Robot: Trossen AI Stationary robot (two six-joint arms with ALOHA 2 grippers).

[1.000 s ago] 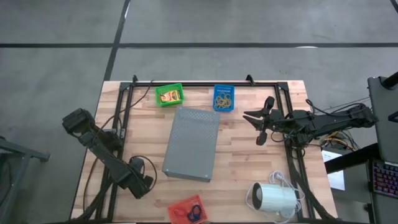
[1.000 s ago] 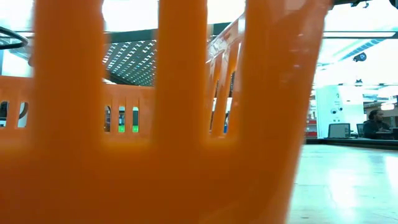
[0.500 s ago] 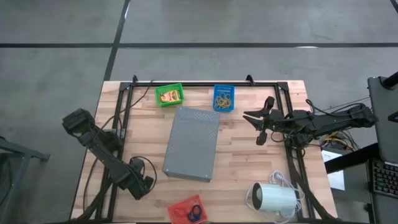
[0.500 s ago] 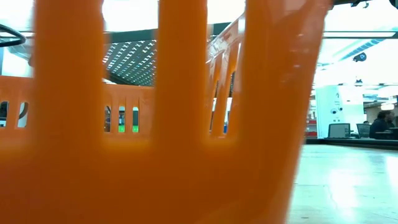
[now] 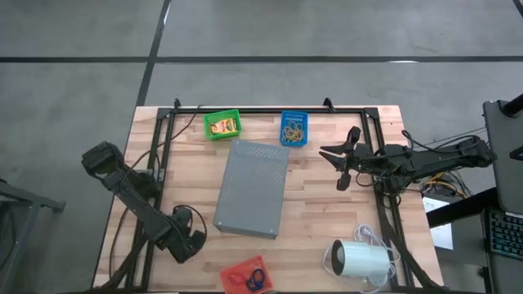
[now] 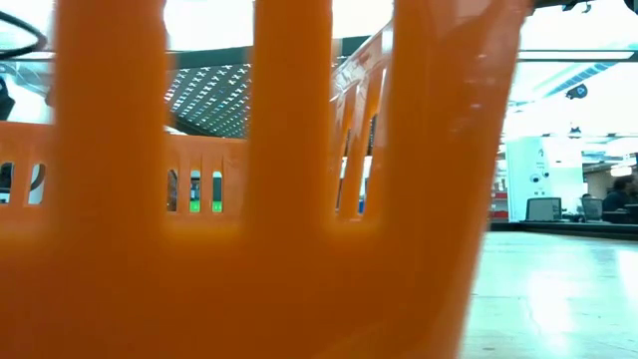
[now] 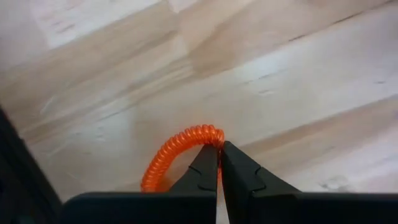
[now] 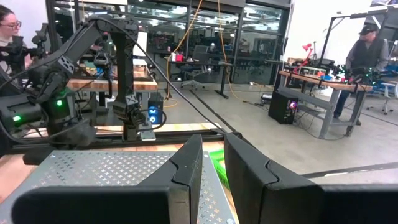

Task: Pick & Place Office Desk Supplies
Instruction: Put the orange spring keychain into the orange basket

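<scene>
Since the earlier high view, only the left claw (image 5: 189, 242) had changed: its fingers had come together, pinching an orange coiled ring (image 7: 180, 149) against the desk (image 5: 310, 212) near the front left corner. That grip showed only in the left wrist view, where the two dark fingertips (image 7: 208, 163) met on the top of the coil's arch; from above, the ring was hidden under the claw. The coil curved away from the fingertips toward the arm's own body, lying flat on the wood.

The right claw (image 5: 341, 162) hung over the desk's right side, its fingers a narrow gap apart and holding nothing, pointing toward the grey slab (image 5: 252, 188) in the middle.

Only the high view showed the layout: a green bin (image 5: 222, 125) with yellow boxes and a blue bin (image 5: 294, 128) with tan bands at the far edge, an orange basket (image 5: 247, 274) with red and blue rings at the front edge, and a white cylinder (image 5: 359, 261) at the front right. The low view was almost filled by the orange basket's slotted wall (image 6: 289, 199).
</scene>
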